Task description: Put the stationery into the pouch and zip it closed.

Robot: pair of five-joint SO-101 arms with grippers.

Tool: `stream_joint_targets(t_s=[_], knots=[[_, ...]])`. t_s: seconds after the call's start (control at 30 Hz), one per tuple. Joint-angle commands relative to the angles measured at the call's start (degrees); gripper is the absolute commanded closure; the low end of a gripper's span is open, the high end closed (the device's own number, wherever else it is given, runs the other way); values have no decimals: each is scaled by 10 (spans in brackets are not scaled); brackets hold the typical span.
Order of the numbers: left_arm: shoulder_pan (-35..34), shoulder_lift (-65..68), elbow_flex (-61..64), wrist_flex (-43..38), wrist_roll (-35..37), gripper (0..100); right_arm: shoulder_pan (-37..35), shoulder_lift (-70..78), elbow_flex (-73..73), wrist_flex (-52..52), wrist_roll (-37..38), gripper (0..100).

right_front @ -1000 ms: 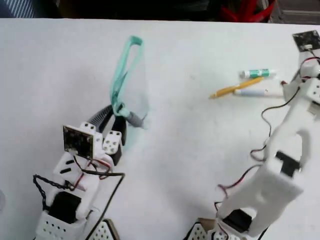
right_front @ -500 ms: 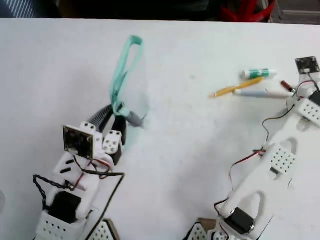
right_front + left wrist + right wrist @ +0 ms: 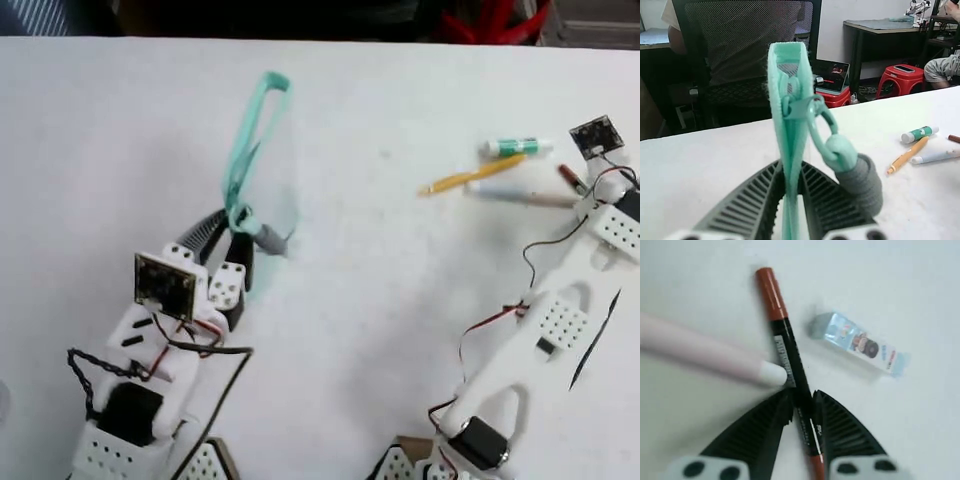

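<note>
A white counter (image 3: 400, 250) fills the high view, with a dim room of chairs and red stools beyond its far edge. On the left side, a mint-green pouch (image 3: 243, 140) is held up on its edge by the left claw (image 3: 238, 240), whose jaws are clamped on the pouch's near end, just beside the zip pull (image 3: 840, 150). The zip band is seen from above as a narrow loop.

At the far right, the stationery lies loose on the counter, well apart from the pouch: a green-capped stick (image 3: 515, 147), a yellow pencil (image 3: 470, 177), a pale pink pen (image 3: 700, 347), a small eraser (image 3: 860, 345) and a red-and-black pen (image 3: 782, 335). The right claw (image 3: 801, 405) is set down over the red-and-black pen, and its jaws appear to be pressed against the barrel from both sides.

The step in hand is judged to be the first pick-up, as nothing has been put into the pouch. Next, the pen would have to be lifted clear of the pink pen it touches, carried left and lined up with the narrow opening.
</note>
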State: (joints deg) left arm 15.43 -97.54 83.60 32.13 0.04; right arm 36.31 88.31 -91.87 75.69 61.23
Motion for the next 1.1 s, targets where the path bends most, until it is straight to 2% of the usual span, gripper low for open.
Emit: stream_joint_targets(t_s=[0.0,0.13,0.17,0.47,0.57,0.67,0.8,1.07], knots=[[0,1,-2,-18,-6,969,-12,-8,11,102,45,985],[0,1,-2,-18,-6,970,-23,-58,11,228,60,981],[0,1,-2,-18,-6,970,-25,-76,12,233,55,981],[0,1,-3,-18,-6,970,29,-297,18,233,-133,981],[0,1,-4,-18,-6,970,54,-371,44,234,-168,981],[0,1,-4,-18,-6,970,65,-470,155,235,-174,981],[0,1,-4,-18,-6,970,58,-643,383,233,-175,981],[0,1,-4,-18,-6,970,-67,-1018,764,224,-176,981]])
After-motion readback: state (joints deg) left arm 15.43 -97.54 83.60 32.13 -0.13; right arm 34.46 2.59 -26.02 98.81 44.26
